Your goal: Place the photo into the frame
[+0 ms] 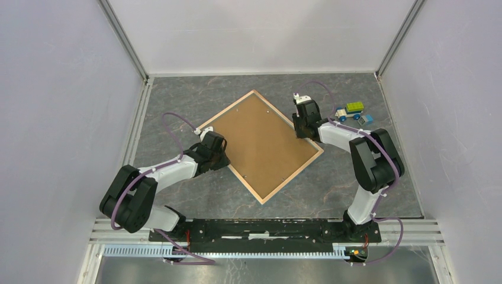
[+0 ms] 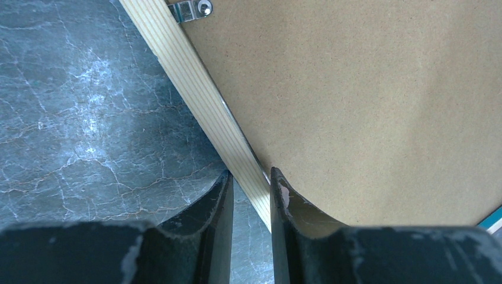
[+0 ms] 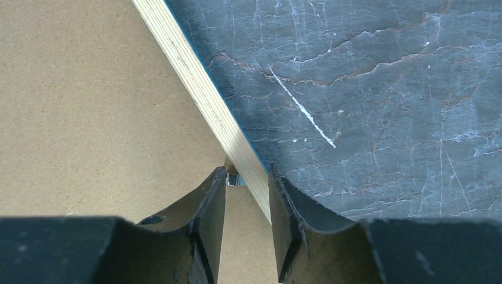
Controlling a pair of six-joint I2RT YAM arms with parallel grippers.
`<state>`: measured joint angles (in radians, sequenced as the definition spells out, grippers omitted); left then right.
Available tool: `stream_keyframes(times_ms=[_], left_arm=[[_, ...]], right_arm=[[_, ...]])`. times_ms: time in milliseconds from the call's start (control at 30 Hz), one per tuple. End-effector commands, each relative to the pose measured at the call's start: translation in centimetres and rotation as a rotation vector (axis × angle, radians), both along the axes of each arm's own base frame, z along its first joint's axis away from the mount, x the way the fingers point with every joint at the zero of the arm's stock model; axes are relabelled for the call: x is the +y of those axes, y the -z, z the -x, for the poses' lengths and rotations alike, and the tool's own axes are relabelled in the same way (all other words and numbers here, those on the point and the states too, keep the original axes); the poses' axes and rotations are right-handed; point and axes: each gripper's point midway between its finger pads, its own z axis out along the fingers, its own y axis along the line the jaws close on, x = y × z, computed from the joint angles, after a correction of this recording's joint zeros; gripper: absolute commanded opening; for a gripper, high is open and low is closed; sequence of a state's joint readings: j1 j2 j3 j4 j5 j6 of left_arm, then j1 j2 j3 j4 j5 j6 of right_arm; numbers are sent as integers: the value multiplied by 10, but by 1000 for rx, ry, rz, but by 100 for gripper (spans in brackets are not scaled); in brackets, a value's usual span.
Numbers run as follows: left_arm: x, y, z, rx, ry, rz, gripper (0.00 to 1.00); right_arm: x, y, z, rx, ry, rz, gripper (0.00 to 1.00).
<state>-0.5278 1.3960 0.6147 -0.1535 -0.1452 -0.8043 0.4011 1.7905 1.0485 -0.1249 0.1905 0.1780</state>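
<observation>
The frame [image 1: 292, 177] lies face down and turned diamond-wise in the middle of the table, its light wood rim [image 2: 195, 83] up, with brown hardboard backing [image 1: 260, 142] filling it. The photo is hidden. My left gripper [image 1: 220, 155] is at the frame's left side. In the left wrist view, that gripper [image 2: 250, 173] is shut across the rim. My right gripper [image 1: 301, 131] is at the right side. In the right wrist view, it [image 3: 248, 171] straddles the rim [image 3: 195, 77], with one finger [image 3: 216, 189] standing off the wood beside a metal tab [image 3: 235, 179].
A small toy truck and blocks [image 1: 353, 111] sit on the dark marbled table [image 1: 367, 189] at the back right, just beyond the right arm. Grey walls close in three sides. A metal turn-tab [image 2: 190, 9] is fixed on the backing by the rim near the left gripper.
</observation>
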Motion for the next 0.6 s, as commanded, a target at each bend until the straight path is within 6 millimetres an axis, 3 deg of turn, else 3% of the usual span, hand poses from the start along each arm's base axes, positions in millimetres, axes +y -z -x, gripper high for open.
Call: stream_keyframes(times_ms=[0,400,567], left_arm=[[14,19,16,57,46,-74,18],[13,19,16,56,48,-73,18],[14,19,16,57,46,-73,18]], right_arm=[[-2,17,27,101,-19,8,39],[-28,16,32,123,12,148,46],[-29,18,31,117,8,157,48]])
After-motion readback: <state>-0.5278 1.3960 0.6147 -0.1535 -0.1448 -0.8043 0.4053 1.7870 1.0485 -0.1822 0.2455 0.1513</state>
